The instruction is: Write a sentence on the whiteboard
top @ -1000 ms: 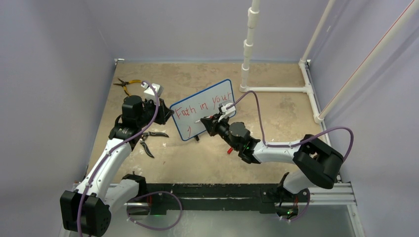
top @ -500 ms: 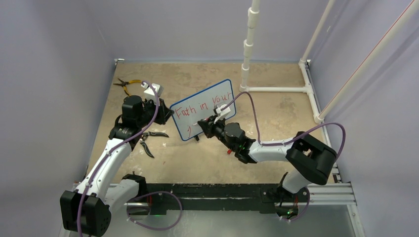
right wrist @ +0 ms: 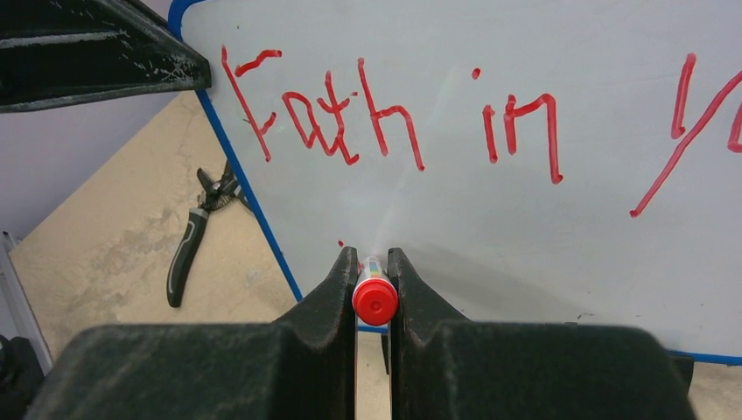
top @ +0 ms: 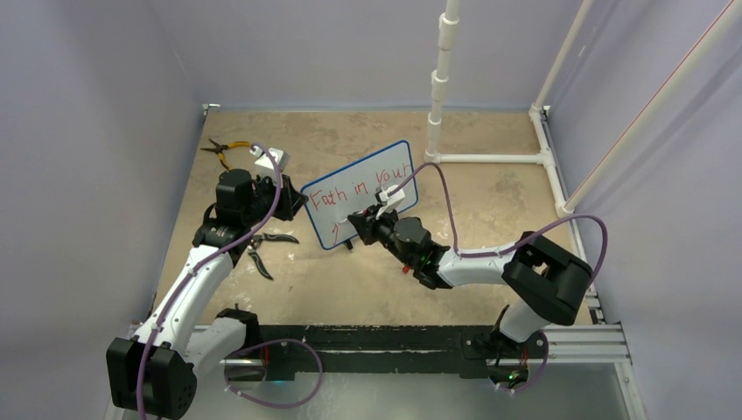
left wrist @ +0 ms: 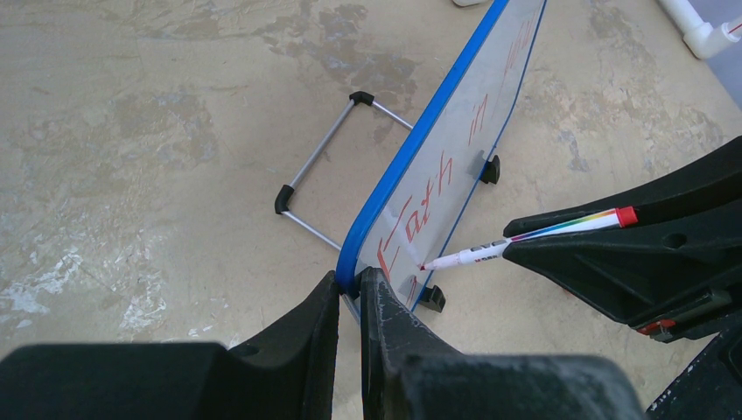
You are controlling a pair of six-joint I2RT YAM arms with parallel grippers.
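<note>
Left gripper [left wrist: 350,282] clamped on frame edge of small blue-framed white whiteboard [right wrist: 542,236]; likely light, tippy, slick face, so grip frame. Right gripper [right wrist: 374,262] pinches red-capped marker [right wrist: 375,299].

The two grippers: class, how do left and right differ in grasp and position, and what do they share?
The left gripper pinches the blue frame of the whiteboard; the right gripper holds a red-capped marker. The left gripper sits at the board's side edge; the right gripper faces its written front. Both are black and shut.
</note>
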